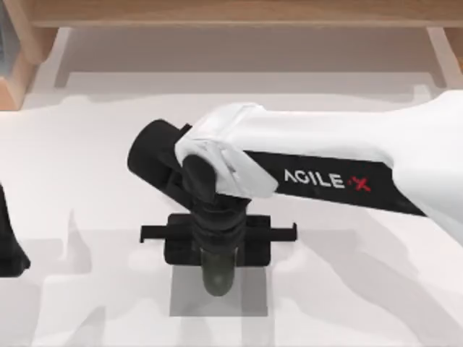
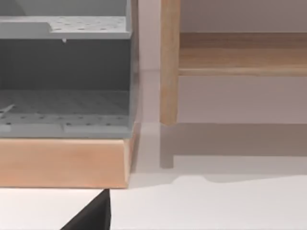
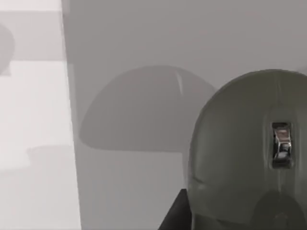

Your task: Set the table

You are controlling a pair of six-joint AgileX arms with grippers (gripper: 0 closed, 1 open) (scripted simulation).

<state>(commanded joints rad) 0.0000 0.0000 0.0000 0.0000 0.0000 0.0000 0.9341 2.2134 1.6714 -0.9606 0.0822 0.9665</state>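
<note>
Top view: we look down on the table (image 1: 347, 289), a broad, flat, matte white surface that reaches every edge but 12 o'clock, where a light-brown wooden frame (image 1: 239, 11) with a smooth grain runs across. At 6 o'clock a small grey square pad (image 1: 184, 300) lies flat on the surface. Our right arm (image 1: 340, 163), a glossy white shell with a black band, comes in from 3 o'clock and bends down over the pad. Its right gripper (image 1: 218, 253), black and boxy with a thin cross-rail, hangs above the pad's 12 o'clock edge and hides that edge. Just below it a rounded, dull olive-grey object (image 1: 217, 275) sits over the pad. The jaws are closed on this object and grip it.

In the right wrist view the object (image 3: 240, 143) is a smooth dome with a small shiny metal wheel (image 3: 281, 146) set in a slot. Its soft round shadow falls on the grey pad (image 3: 144, 48), beside the white surface (image 3: 33, 96).

Our left arm (image 1: 9, 246) is parked at 9 o'clock, a dark shape at the edge; we cannot tell how its jaws stand. Its wrist view shows a grey rack (image 2: 67, 62) with perforated shelves on a light wooden base (image 2: 62, 163), a square wooden post (image 2: 169, 62) next to it, and the white surface (image 2: 216, 206) in front.
</note>
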